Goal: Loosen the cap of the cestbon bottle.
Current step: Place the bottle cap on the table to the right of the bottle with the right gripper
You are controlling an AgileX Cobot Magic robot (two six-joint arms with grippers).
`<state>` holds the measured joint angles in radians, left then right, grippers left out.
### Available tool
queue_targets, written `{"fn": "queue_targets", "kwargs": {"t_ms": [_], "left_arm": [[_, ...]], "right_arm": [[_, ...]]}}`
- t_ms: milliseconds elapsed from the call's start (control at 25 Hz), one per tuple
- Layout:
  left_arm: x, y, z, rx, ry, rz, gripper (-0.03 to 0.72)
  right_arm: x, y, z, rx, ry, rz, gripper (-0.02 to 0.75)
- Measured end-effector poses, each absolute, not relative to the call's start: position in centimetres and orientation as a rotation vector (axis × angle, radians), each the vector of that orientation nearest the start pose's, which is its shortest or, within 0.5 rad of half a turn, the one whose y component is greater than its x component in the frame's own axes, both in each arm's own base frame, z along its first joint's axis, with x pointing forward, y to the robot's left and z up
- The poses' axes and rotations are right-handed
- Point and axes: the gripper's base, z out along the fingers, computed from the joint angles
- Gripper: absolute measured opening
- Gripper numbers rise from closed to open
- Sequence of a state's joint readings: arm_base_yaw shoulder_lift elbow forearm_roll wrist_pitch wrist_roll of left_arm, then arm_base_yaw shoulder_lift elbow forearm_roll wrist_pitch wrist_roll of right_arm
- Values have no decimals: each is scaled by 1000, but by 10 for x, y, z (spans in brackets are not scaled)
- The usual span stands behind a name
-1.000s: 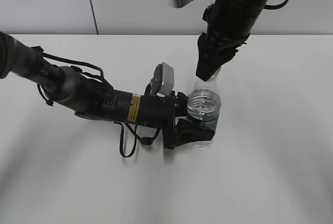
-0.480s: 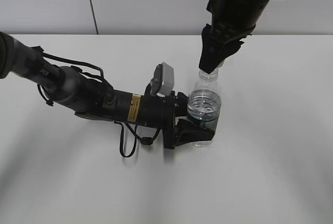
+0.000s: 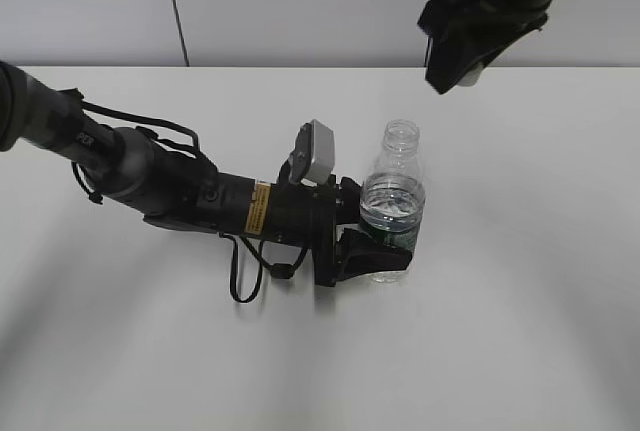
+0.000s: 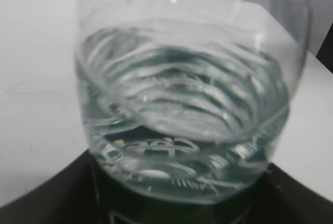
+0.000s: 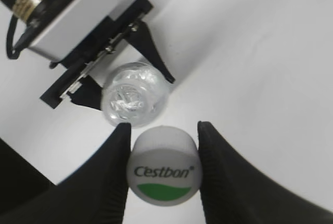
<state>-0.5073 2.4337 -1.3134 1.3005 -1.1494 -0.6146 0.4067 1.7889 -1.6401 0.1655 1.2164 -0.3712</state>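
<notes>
The left gripper (image 3: 375, 251) grasps the cestbon bottle (image 3: 393, 213) low on its body, upright near the table (image 3: 520, 301) middle; this hold should stay firm. Farther right and higher, the right gripper (image 5: 163, 154) clenches the cap (image 5: 164, 165), off the open neck. The cap reads "Cestbon".

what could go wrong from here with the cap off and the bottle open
1. The cestbon bottle stands uncapped with water inside, held only low down by the left gripper; a tilt or squeeze might spill it.
2. The cap sits between the right gripper fingers, held by its rim high above the table; if it slips, it may roll away.
</notes>
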Motion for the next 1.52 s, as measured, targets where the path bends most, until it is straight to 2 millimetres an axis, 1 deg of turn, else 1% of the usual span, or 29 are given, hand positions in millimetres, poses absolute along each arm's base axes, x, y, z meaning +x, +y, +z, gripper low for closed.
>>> {"fn": "queue_targets", "kwargs": {"t_ms": [160,200,280,320,400,440,560,680,800,960,1120,1280,1400,1520], "left_arm": [[333,-276,53,1382,1411,-1187,531],[333,-276,53,1382,1411,-1187,531],[333,-276,53,1382,1411,-1187,531],[333,-276,53,1382,1411,-1187,531],[333,-276,53,1382,1411,-1187,531],[333,-276,53,1382,1411,-1187,531],[333,-276,53,1382,1411,-1187,531],[333,-276,53,1382,1411,-1187,531],[333,-276,53,1382,1411,-1187,531],[333,-276,53,1382,1410,-1188,531],[333,-276,53,1382,1410,-1188,531],[333,-276,53,1382,1409,-1189,531],[333,-276,53,1382,1409,-1189,531],[333,-276,53,1382,1409,-1189,531]], "right_arm": [[347,126,321,-795,2705,197,300],[347,116,320,-749,2723,192,300],[343,98,312,-681,2775,180,300],[339,88,304,-650,2814,175,300],[329,70,283,-594,2913,170,300],[323,64,273,-567,2951,170,300],[306,49,235,-477,3038,169,300],[295,46,203,-412,3025,180,300],[291,48,180,-309,2953,225,300],[300,51,159,-207,2909,269,300],[306,55,136,-194,2934,334,300],[308,61,121,-190,2951,431,300],[310,64,115,-193,2941,471,300],[310,66,112,-222,2934,469,299]]}}
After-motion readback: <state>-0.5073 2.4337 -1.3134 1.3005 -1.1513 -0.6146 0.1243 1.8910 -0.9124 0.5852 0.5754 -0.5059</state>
